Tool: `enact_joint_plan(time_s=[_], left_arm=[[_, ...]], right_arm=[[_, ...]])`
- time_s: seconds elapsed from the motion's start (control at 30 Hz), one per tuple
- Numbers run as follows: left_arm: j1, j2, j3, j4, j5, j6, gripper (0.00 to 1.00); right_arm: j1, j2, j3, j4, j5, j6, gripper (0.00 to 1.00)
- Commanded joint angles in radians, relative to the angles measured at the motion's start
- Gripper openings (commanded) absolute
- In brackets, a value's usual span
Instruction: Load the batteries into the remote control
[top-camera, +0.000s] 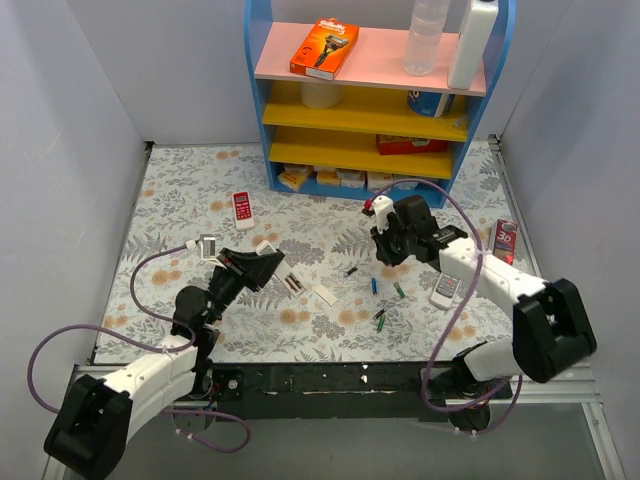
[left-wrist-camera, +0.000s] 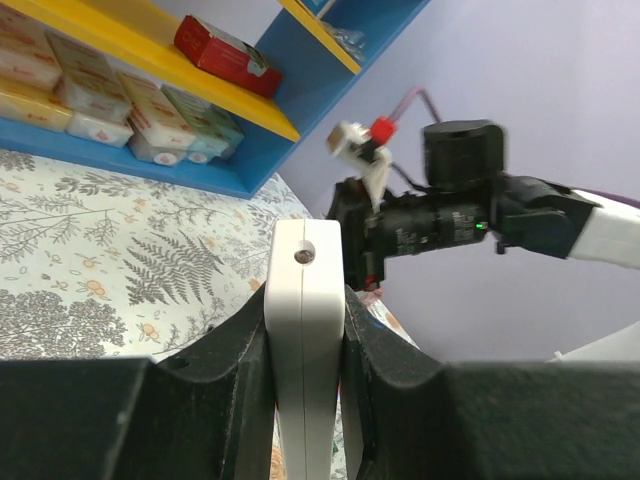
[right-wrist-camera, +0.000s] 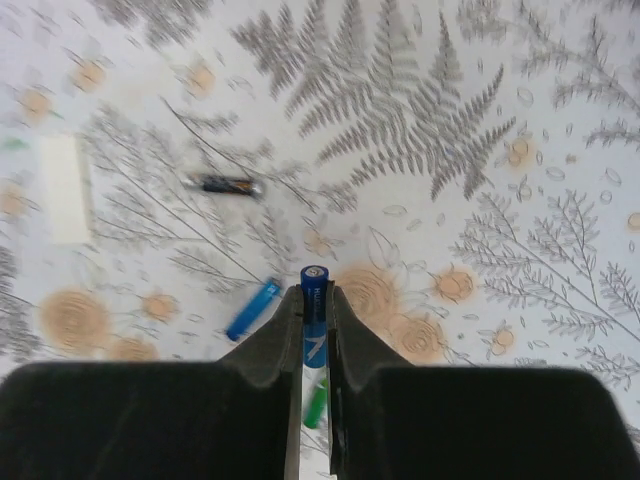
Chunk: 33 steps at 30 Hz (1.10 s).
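We clench left gripper (top-camera: 262, 268) on remote (left-wrist-camera: 303, 290), edge-up — steady for loading. Our right gripper (right-wrist-camera: 314, 300) pinches blue battery (right-wrist-camera: 314, 340) lengthwise — tip free, we judge, for slotting in.

robot lab test cell, grey partitions (top-camera: 70, 120), floral-covered table (top-camera: 190, 190), small shelf (top-camera: 370, 112) of props

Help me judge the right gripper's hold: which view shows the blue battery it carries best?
Right wrist view: the blue battery sits close up, pinched in the right gripper, tip showing. From the top external view the gripper hides it. The left wrist view shows that arm from afar; no battery can be made out.
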Motion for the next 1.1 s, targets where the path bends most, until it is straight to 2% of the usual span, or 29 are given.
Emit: enact_joint_plan(time_s=[0.0, 0.07, 0.23, 0.3, 0.4, 0.6, 0.67, 0.77, 0.83, 0.97, 1.07], left_arm=[[-0.002, 0.077, -0.098, 0.186, 0.059, -0.042, 0.0], [-0.002, 0.1, -0.074, 0.201, 0.082, -0.059, 0.0], [-0.002, 0.135, -0.005, 0.166, 0.108, -0.094, 0.0], [-0.002, 0.129, 0.026, 0.11, 0.114, -0.1, 0.0], [-0.002, 0.124, 0.109, 0.015, 0.145, -0.093, 0.0], [-0.003, 0.134, 0.293, -0.208, 0.221, -0.012, 0.0], [-0.002, 0.141, 0.318, -0.23, 0.245, 0.013, 0.0], [-0.003, 0.19, 0.322, -0.159, 0.275, -0.016, 0.0], [-0.002, 0.262, 0.302, -0.025, 0.324, -0.076, 0.0], [0.036, 0.325, 0.29, 0.127, 0.378, -0.173, 0.0], [0.04, 0.293, 0.313, 0.053, 0.363, -0.116, 0.0]], right_arm=[[0.101, -0.185, -0.047, 0.177, 0.042, 0.208, 0.01], [0.173, -0.265, -0.082, 0.221, 0.089, 0.335, 0.01], [0.352, -0.408, -0.213, 0.505, 0.105, 0.474, 0.01], [0.398, -0.449, -0.247, 0.551, 0.132, 0.501, 0.01], [0.483, -0.478, -0.251, 0.593, 0.217, 0.509, 0.01], [0.595, -0.488, -0.237, 0.714, 0.27, 0.495, 0.01], [0.63, -0.485, -0.244, 0.757, 0.283, 0.481, 0.01], [0.665, -0.477, -0.254, 0.817, 0.33, 0.452, 0.01], [0.675, -0.471, -0.263, 0.844, 0.364, 0.44, 0.01], [0.684, -0.468, -0.303, 0.939, 0.379, 0.432, 0.01], [0.693, -0.445, -0.308, 0.987, 0.401, 0.422, 0.01]])
